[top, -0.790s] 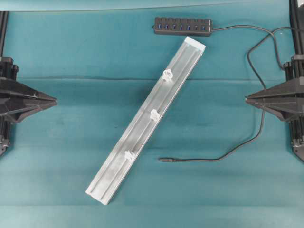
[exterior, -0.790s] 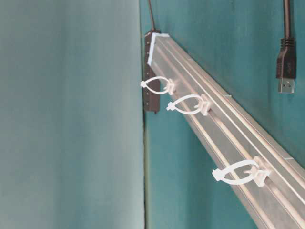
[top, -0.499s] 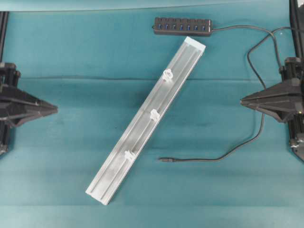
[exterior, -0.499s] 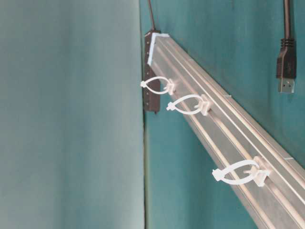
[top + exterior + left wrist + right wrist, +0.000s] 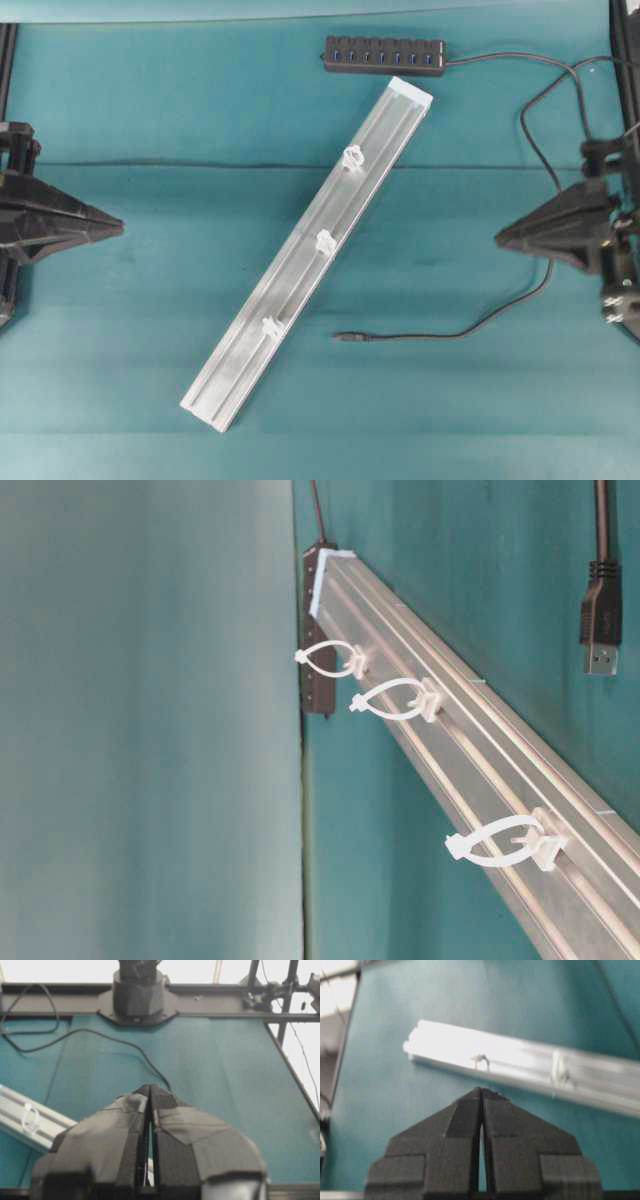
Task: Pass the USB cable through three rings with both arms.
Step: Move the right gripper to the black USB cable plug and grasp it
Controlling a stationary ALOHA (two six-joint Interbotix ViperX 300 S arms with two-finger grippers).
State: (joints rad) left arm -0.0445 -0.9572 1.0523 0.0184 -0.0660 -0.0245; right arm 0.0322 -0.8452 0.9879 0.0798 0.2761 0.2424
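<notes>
The USB cable [image 5: 500, 312] lies loose on the teal mat, its dark plug [image 5: 346, 337] resting just right of the rail's lower half. Three rings stand spaced along the slanted silver rail: upper [image 5: 352, 156], middle [image 5: 325, 240], lower [image 5: 270, 325]. In the table-level view the same white loops [image 5: 400, 699] jut out sideways and the plug [image 5: 601, 615] hangs at top right. My left gripper [image 5: 120, 227] is shut and empty at the left edge. My right gripper [image 5: 499, 239] is shut and empty at the right, above a stretch of cable.
The silver rail [image 5: 300, 275] runs diagonally from upper right to lower left. A black multi-port hub [image 5: 384, 55] with blue sockets lies behind its top end. Extra cable loops near the right arm's base [image 5: 560, 90]. The opposite arm's base [image 5: 138, 995] shows in the left wrist view.
My right gripper has crept leftward toward the middle and its arm has turned clearly. My left gripper has shifted slightly. Cable, plug and rail lie as before.
</notes>
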